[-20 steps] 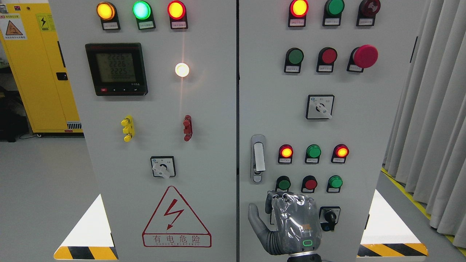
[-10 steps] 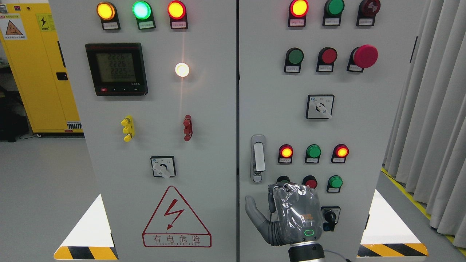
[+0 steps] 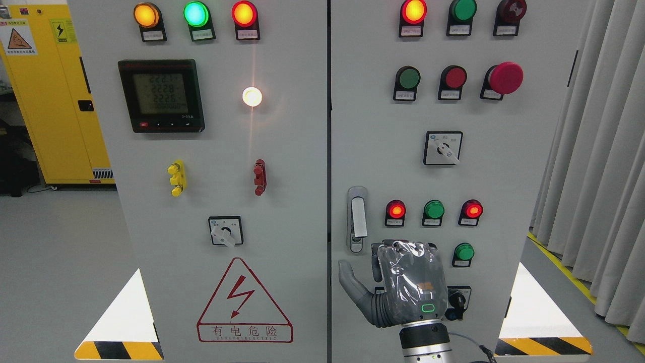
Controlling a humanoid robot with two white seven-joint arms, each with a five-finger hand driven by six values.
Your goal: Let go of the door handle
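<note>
Right hand: the right hand (image 3: 409, 285) rises from the bottom edge, right of the middle, with its back to the camera and its palm toward the right door (image 3: 383, 126).
Hand state: it holds nothing. The thumb (image 3: 351, 286) is splayed out toward 9 o'clock and the other fingers are loosely bent forward at the top of the palm. Whether their tips touch the panel cannot be told.
Door handle: the door handle (image 3: 357, 218) is a grey upright lever in a metal surround, at 11 o'clock from the hand. It is near the hand but apart from it, with no finger on it, and it sits close to the door's left edge.
Green button: a green button (image 3: 463, 251) sits just beside the hand at 2 o'clock.
Key switch: a black key switch (image 3: 457, 301) is at 3 o'clock, partly behind the hand's edge.
Lamp row: at 12 o'clock there is a lit red lamp (image 3: 396, 209), a green lamp (image 3: 434, 209) and a second red lamp (image 3: 473, 209).
Selector: a rotary selector (image 3: 443, 148) is higher up, at 12 to 1 o'clock.
Stop button: a big red mushroom button (image 3: 505, 78) is far up at 1 o'clock.
Left door: the left door (image 3: 292, 151) is at 9 to 10 o'clock. It carries a red lightning warning triangle (image 3: 244, 302) and a digital meter (image 3: 161, 96).
Surroundings: grey curtains (image 3: 594, 151) are at 3 o'clock and a yellow cabinet (image 3: 50, 101) is far off at 10 o'clock.
</note>
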